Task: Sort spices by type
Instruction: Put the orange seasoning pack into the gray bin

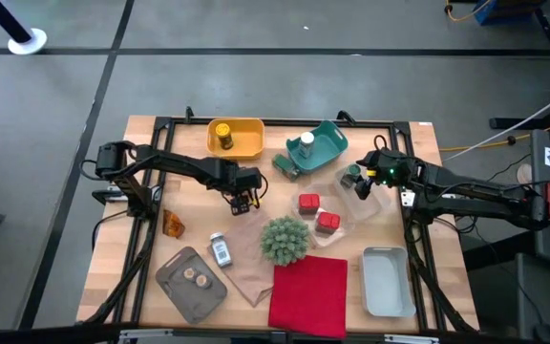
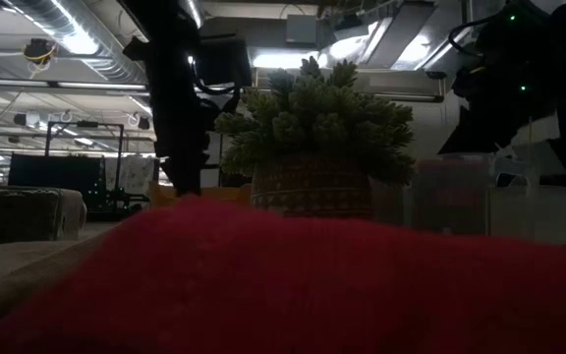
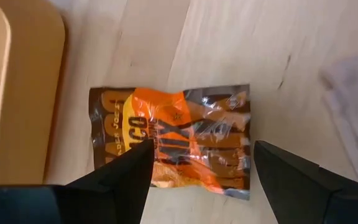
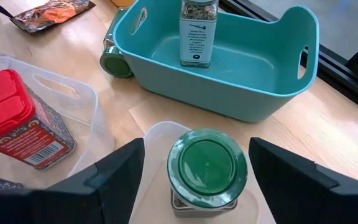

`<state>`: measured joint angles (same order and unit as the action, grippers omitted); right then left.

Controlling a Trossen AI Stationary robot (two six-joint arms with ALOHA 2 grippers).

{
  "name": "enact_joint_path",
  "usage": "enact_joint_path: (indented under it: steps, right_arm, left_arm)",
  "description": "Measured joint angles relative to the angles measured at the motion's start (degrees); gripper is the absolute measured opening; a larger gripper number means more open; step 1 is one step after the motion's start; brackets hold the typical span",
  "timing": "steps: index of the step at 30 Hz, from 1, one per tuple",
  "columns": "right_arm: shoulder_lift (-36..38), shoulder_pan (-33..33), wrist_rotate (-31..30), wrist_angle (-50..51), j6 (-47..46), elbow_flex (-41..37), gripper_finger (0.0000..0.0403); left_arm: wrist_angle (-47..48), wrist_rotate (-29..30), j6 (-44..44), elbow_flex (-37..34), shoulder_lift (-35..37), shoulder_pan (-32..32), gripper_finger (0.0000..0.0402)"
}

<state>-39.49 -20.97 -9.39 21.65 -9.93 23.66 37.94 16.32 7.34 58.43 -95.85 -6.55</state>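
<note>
In the left wrist view an orange-brown foil packet (image 3: 179, 146) lies flat on the wood. My left gripper (image 3: 197, 171), (image 1: 243, 199) is open, pointing down over the packet, one finger to each side. My right gripper (image 4: 197, 180), (image 1: 361, 182) is open around an upright green-lidded jar (image 4: 207, 165) that stands in a clear plastic bin; its fingers stay off the jar. A white-capped jar (image 4: 197, 31) stands in the teal bin (image 4: 278, 81). A green jar (image 4: 117, 60) lies beside that bin. Red tins (image 1: 308, 203), (image 1: 328, 222) sit in a clear tray.
A yellow bin (image 1: 246, 143) holds a yellow jar (image 1: 222, 137). A second packet (image 1: 172, 223), a lying white-capped jar (image 1: 220, 249) and a grey tray (image 1: 175, 287) with brown discs lie near left. The plant ball (image 1: 285, 239), red cloth (image 1: 308, 294) and a pale bin (image 1: 387, 280) fill the near side.
</note>
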Motion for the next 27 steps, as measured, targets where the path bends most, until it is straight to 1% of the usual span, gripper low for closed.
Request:
enact_joint_path:
  steps: [6, 14, 21, 27]
  right_arm:
    - [-0.01, 0.0, 0.02, -0.04, 0.0, 0.0, 0.0289]
    - [0.01, 0.0, 0.02, -0.02, 0.0, 0.0, 0.0289]
    - [0.03, -0.02, 0.36, -0.03, 0.02, 0.0, 0.0289]
    - [0.03, -0.02, 1.51, -0.07, 0.13, 0.0, 0.0289]
  left_arm:
    - [-0.11, -1.42, 0.31, -0.01, 0.0, -0.02, 0.026]
    - [-2.04, -1.65, -0.1, 0.04, -1.39, -0.08, 0.026]
    - [-3.14, -0.1, -0.24, 0.03, -3.92, -0.42, 0.026]
    - [-3.11, 3.54, -0.35, 0.03, -5.03, -0.7, 0.0257]
